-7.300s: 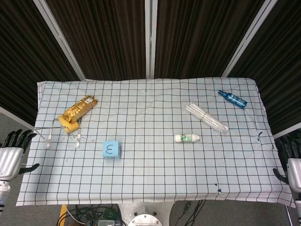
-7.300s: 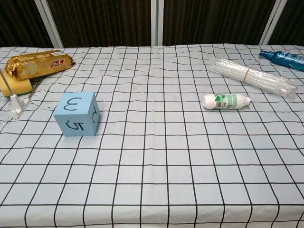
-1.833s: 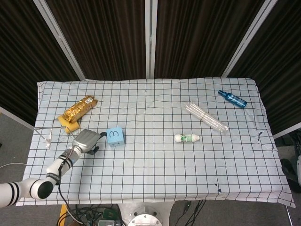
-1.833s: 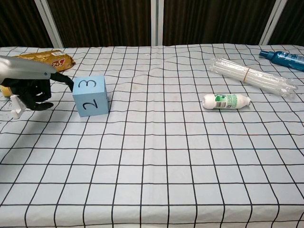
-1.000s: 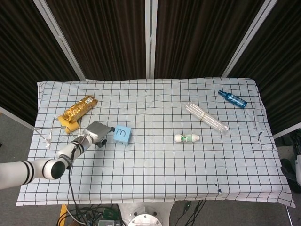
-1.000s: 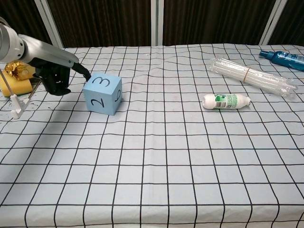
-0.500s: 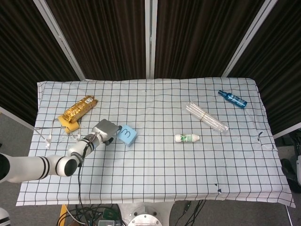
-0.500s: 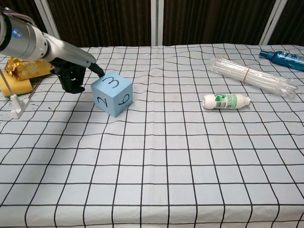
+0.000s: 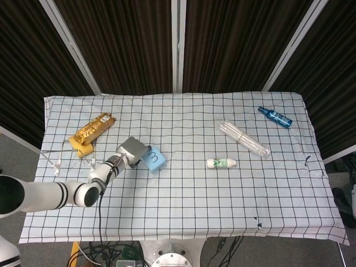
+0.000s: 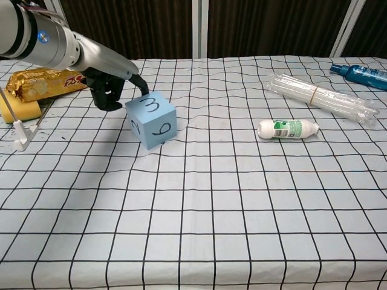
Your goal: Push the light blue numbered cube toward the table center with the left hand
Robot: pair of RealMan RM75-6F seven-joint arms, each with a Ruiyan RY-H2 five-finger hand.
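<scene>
Surface [image 9: 183,189]: gridded cloth, spanning mid-frame.
Left hand [image 10: 112,87]: fingers curled, a fingertip touching the cube's rear edge; grips nothing.
Light blue numbered cube [image 10: 152,119]: left of frame centre, turned corner-on. Judged partway; more pushing rightward remains.
Right hand: partly visible at the right edge.

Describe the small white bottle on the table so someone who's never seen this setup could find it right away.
Start at the checked tablecloth and look right of centre, just in front of the long clear plastic bundle. The small white bottle lies there on its side, alone. Unlike the blue spray bottle at the far right corner, it is white with a green label.
</scene>
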